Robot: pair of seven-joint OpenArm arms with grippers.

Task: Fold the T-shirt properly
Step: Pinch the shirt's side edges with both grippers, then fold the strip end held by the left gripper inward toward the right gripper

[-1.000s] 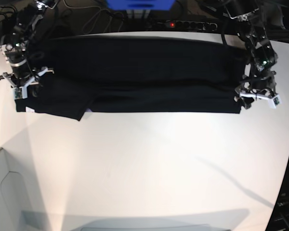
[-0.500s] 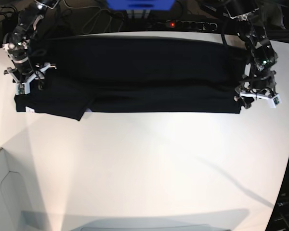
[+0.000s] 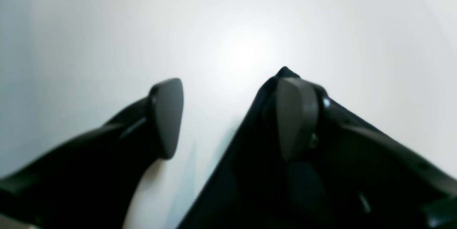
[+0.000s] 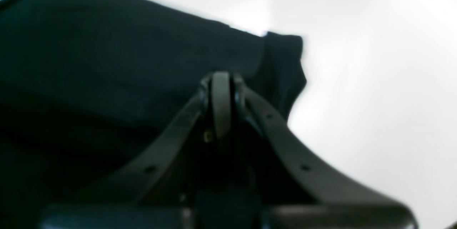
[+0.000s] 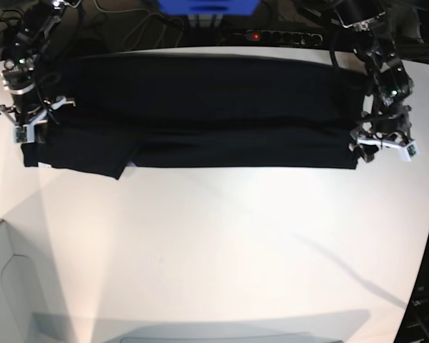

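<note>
The right gripper [image 5: 26, 127] is pinched tight at the shirt's [image 5: 200, 107] left end, holding nothing. The black shirt lies in a long folded strip across the far side of the white table [image 5: 222, 250]. The left gripper [image 5: 382, 146] stands wide open at the shirt's right corner, empty.

White table [image 5: 222, 243], black power strip [image 5: 272, 36] with red light and blue box [image 5: 207, 6] behind it.
</note>
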